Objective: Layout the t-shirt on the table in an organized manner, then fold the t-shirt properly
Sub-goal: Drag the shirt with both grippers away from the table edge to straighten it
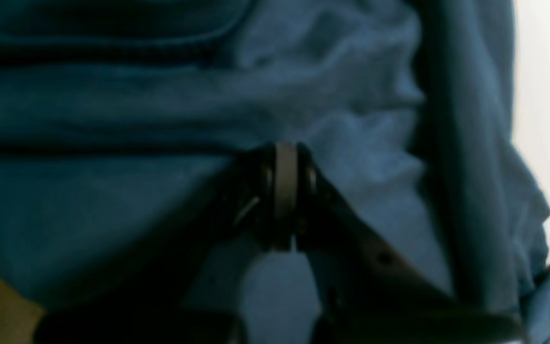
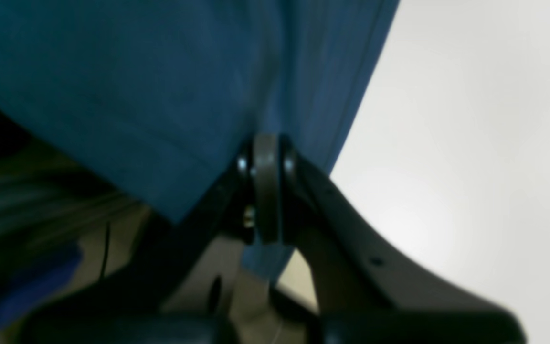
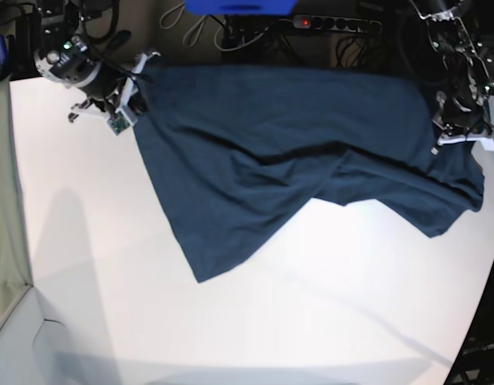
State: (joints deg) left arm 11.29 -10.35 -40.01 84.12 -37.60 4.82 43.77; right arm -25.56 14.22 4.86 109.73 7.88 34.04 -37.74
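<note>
Navy t-shirt (image 3: 287, 152) stretched, apparently above table (image 3: 231, 321)

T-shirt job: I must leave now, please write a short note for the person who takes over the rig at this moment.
Left gripper: shut on the t-shirt, at the base view's right.
Right gripper: shut on the t-shirt's other end, at the base view's left.
The t-shirt hangs stretched between the two arms above the far part of the table; its lower part drapes unevenly, with wrinkles.
Done: the shirt is gripped and spread wide.
Left: lay it flat and smooth, then all the folding.
</note>
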